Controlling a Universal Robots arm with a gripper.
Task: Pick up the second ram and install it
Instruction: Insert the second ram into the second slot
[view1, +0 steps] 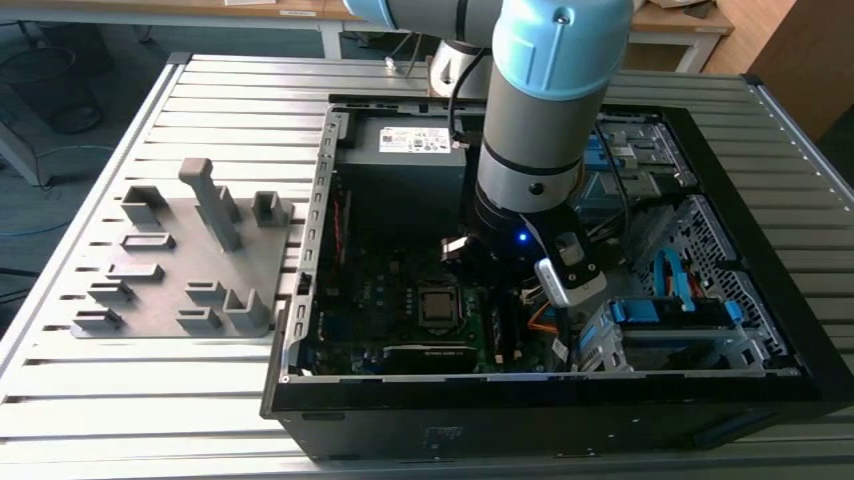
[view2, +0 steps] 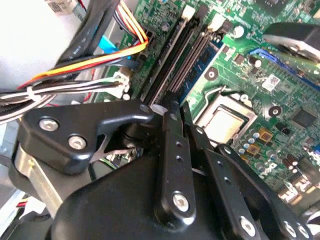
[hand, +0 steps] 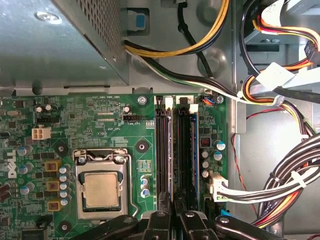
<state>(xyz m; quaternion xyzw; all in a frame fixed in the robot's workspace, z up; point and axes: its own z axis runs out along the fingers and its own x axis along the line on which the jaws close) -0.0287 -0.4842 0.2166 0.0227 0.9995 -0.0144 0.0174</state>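
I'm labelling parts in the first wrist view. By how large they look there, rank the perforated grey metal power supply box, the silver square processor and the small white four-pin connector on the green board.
Largest to smallest:
1. perforated grey metal power supply box
2. silver square processor
3. small white four-pin connector

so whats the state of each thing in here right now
computer case: lying flat, side open
processor: seated in its socket, bare, no cooler on it
memory slots: gripper directly over them
gripper: down inside the case
grey holder block: on the table at the exterior view's left, apart from the gripper
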